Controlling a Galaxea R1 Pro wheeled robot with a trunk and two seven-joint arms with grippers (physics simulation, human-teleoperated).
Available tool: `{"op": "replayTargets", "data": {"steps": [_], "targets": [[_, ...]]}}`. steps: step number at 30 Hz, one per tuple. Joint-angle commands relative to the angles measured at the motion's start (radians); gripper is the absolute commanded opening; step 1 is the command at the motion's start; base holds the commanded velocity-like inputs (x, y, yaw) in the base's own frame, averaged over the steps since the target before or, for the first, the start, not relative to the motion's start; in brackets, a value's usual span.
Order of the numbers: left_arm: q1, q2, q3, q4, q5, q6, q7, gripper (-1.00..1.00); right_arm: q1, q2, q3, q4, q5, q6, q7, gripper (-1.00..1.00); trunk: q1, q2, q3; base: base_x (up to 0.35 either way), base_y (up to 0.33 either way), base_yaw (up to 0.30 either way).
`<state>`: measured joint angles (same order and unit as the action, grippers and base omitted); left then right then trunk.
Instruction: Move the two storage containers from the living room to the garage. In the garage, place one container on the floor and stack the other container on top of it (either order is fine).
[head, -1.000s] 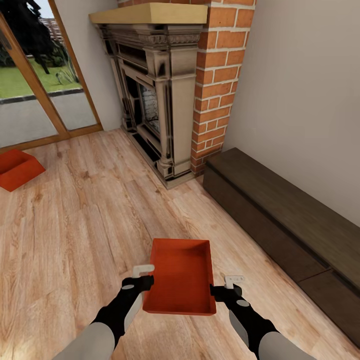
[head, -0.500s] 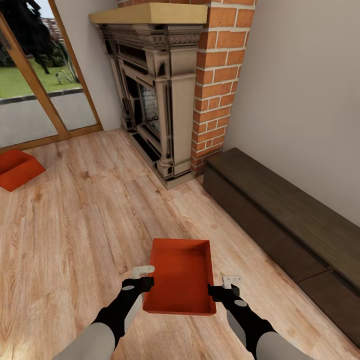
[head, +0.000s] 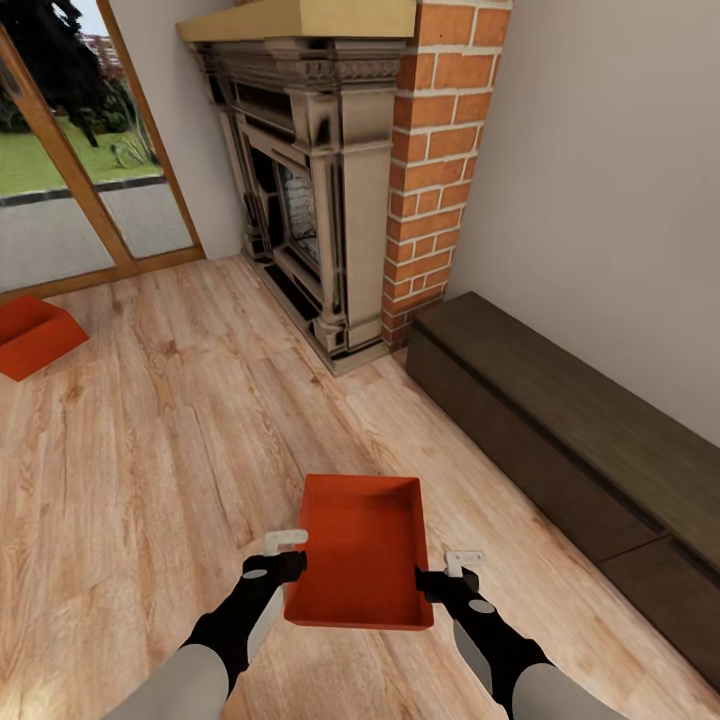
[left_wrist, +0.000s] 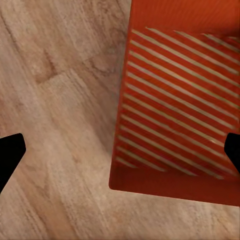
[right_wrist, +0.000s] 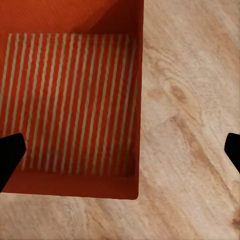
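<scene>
One orange-red storage container (head: 360, 550) sits low over the light wood planks of the living room, right in front of me, between my two hands. My left gripper (head: 288, 558) is at its left wall and my right gripper (head: 452, 572) at its right wall. In the left wrist view the left gripper (left_wrist: 120, 152) is open, its dark fingertips (left_wrist: 10, 155) far apart astride the container (left_wrist: 175, 110) wall. The right gripper (right_wrist: 120, 152) stands the same way, open over the container (right_wrist: 70, 100) edge. The second storage container (head: 30, 335) lies on the planks at the far left.
A brick fireplace (head: 330, 180) with a dark ornate surround stands ahead. A long dark wood bench (head: 560, 430) runs along the beige wall on the right. A glass door with a wooden frame (head: 60, 160) is at the back left. Open plank floor (head: 170, 450) lies between the containers.
The right gripper has edged slightly inward to the container's right wall. The whole picture has shifted a little, so the camera moved. The container stays between both grippers.
</scene>
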<state>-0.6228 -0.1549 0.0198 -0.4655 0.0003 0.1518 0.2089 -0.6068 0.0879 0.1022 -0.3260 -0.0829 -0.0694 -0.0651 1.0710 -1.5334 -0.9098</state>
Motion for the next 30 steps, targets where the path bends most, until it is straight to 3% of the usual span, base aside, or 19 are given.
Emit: {"op": "replayTargets", "data": {"steps": [1, 6, 13, 22, 30], "targets": [[0.0, -0.001, 0.002, -0.002, -0.002, 0.007, 0.003, 1.0, -0.001, -0.001, 0.009, 0.001, -0.007, -0.004, -0.006, 1.0, 0.004, -0.008, -0.004, 0.0, 0.0, 0.0], [0.0, -0.002, 0.002, 0.008, -0.004, 0.009, 0.006, 1.0, -0.001, -0.002, 0.012, 0.001, -0.001, -0.013, -0.007, 1.0, 0.023, -0.043, -0.02, 0.0, 0.0, 0.0], [0.0, -0.001, -0.001, 0.014, -0.007, 0.04, 0.006, 1.0, -0.001, -0.002, 0.013, 0.001, 0.001, -0.015, -0.007, 1.0, -0.004, 0.006, 0.002, 0.0, 0.0, 0.0], [0.0, 0.0, -0.001, 0.01, -0.01, 0.055, 0.006, 1.0, -0.001, -0.002, 0.013, 0.001, 0.004, -0.013, -0.007, 1.0, 0.031, -0.057, -0.026, 0.0, 0.0, 0.0], [0.0, 0.001, -0.001, -0.001, -0.008, 0.048, 0.006, 1.0, -0.001, -0.002, 0.013, 0.001, 0.005, -0.015, -0.007, 1.0, 0.031, -0.057, -0.026, 0.0, 0.0, 0.0]]}}
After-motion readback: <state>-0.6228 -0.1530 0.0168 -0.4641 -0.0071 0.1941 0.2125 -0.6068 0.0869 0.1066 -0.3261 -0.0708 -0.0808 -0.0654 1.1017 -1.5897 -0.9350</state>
